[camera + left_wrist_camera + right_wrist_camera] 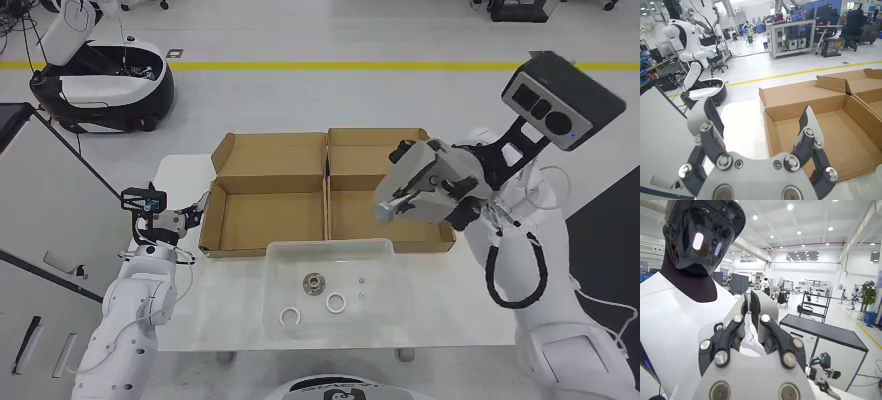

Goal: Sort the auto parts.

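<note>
- top view: a clear tray [325, 243] sat on the white table [180, 170], close in front of me. two open cardboard boxes stood side by side just behind it, the left box [265, 220] and the right box [350, 228].
- top view: the tray held a metal bearing [314, 284], two white rings [290, 317] and a few bits too small to name.
- top view: my left claw [197, 210] was just beside the outer wall of the left box. my right claw [383, 210] was raised above the right box.
- left wrist view: my left claw [757, 104] was spread wide and held nothing. it pointed across the table edge toward the left box [819, 132], which looked empty.
- right wrist view: my right claw [750, 300] was pinched almost shut on a small threaded metal part [748, 303], which stood upright between the ribbed pads [755, 308]. my left claw [824, 377] showed far off.
- handling, as i judged it: the threaded part was light, stiff and hard, and likely to roll or slip out if the pinch eased. a grip across its middle seemed safest. the bearing looked heavier, best taken across its outer rim. the rings were thin and light, best nipped at one edge.
</note>
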`<state>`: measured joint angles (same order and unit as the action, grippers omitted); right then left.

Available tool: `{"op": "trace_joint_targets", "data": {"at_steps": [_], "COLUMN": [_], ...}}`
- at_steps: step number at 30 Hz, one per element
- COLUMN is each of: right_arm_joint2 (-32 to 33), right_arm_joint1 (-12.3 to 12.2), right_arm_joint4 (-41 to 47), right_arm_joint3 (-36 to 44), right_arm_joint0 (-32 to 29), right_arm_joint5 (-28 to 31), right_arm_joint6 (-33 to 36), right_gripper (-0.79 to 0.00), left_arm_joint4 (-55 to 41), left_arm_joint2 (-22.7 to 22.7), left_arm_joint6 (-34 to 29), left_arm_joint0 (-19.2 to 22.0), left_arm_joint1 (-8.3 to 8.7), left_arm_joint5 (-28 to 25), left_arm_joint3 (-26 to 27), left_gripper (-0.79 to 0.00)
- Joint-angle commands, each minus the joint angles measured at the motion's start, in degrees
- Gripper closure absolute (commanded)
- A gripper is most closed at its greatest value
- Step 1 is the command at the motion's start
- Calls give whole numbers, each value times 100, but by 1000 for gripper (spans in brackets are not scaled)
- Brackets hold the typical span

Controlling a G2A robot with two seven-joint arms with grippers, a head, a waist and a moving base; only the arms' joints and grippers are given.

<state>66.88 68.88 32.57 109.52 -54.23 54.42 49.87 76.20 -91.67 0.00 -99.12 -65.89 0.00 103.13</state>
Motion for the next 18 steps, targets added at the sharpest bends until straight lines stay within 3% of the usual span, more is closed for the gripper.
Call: {"op": "trace_joint_targets", "data": {"at_steps": [1,18], "right_arm_joint2": [0,-133], "right_arm_joint1": [-13,24], "right_arm_joint4": [143,1091], "right_arm_joint3": [-16,5], "right_arm_joint0": [-32,-82], "right_arm_joint5": [36,358], "right_arm_joint6": [-37,-359], "right_gripper": [0,0], "left_arm_joint4": [0,0], "left_arm_joint2": [0,0], "left_arm_joint6": [0,0], "left_arm_joint0": [0,0], "left_arm_joint1": [0,0], "left_arm_joint5": [0,0], "left_arm_joint3": [0,0], "left_gripper": [-785,-785]}}
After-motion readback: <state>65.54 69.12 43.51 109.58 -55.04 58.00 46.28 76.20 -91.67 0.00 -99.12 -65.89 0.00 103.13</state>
